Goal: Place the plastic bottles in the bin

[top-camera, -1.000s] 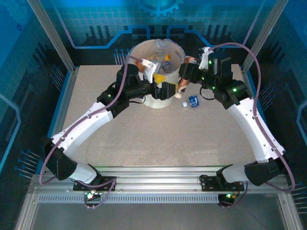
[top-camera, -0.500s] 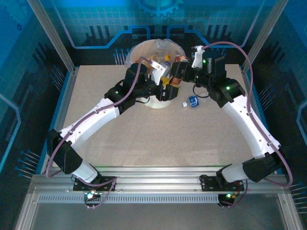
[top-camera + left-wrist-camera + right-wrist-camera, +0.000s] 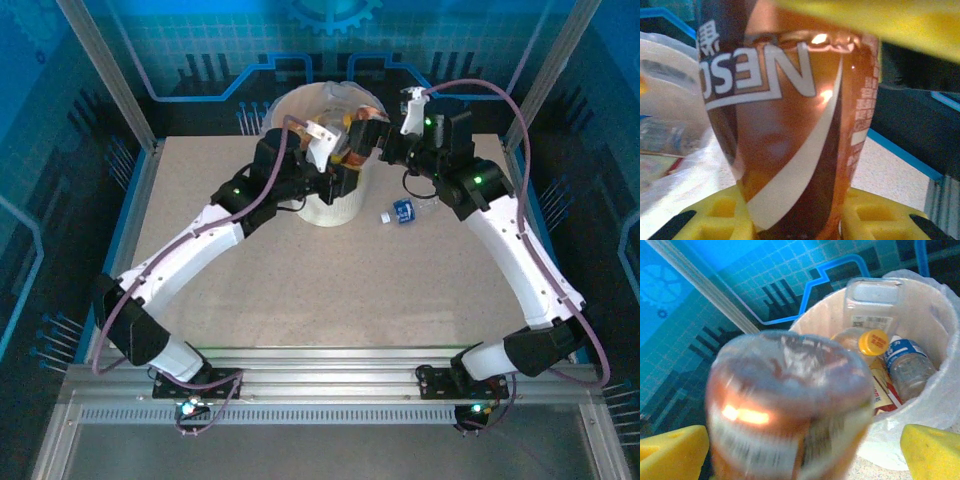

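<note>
White bin [image 3: 826,315], plastic bottles [image 3: 908,363] inside

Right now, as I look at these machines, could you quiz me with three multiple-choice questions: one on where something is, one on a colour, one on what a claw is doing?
1. The loose bottle on the table lies:
A. left of the bin
B. right of the bin
C. at the table's near edge

2. The label of the held bottle is:
A. green
B. purple
C. brown

3. The left gripper is:
A. shut on that held bottle
B. wide open over the table
C. shut on nothing

Answers:
1 B: the top view shows it just right of the white bin.
2 C: the left wrist view shows a brown label.
3 A: its yellow fingers sit closed against the bottle on two sides.
</note>
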Motion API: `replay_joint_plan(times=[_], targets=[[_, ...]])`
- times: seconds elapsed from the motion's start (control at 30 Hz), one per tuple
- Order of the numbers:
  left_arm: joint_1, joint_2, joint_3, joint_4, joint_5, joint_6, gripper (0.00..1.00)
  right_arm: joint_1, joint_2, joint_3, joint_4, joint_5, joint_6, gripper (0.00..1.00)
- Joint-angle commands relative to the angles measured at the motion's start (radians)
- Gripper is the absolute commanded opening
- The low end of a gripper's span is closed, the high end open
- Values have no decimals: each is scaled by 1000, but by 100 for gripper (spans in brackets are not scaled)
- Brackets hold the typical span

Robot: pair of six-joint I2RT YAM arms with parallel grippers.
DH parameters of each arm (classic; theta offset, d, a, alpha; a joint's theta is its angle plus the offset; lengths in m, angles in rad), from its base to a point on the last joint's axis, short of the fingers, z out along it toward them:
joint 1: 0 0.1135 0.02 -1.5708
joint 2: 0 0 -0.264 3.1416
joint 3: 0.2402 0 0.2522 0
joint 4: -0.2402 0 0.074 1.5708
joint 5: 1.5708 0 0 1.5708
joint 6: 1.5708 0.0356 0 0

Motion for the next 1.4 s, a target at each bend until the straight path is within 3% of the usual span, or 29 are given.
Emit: replay_joint_plan(times=[0.0, 0.2, 0.4, 0.6, 1.13, 1.2, 1.37], targets=[[69, -43, 52, -77, -46, -2, 12, 10, -46, 68, -43, 46, -59, 100], [196, -21, 148, -207, -69, 3, 13, 10, -137, 51, -84, 155, -92, 100], [278, 103, 343, -349, -107, 101, 13, 10, -208, -14, -106, 209, -87, 100], [317, 241, 501, -434, -117, 167, 14, 10, -254, -64, -120, 254, -87, 100], [364, 461, 730, -509, -120, 236, 17, 10, -256, -122, -148, 288, -76, 100], [364, 474, 742, -515, -119, 244, 20, 10, -254, -123, -149, 289, -75, 100], [364, 490, 756, -527, -103, 250, 39, 10, -250, -126, -151, 297, -73, 100]])
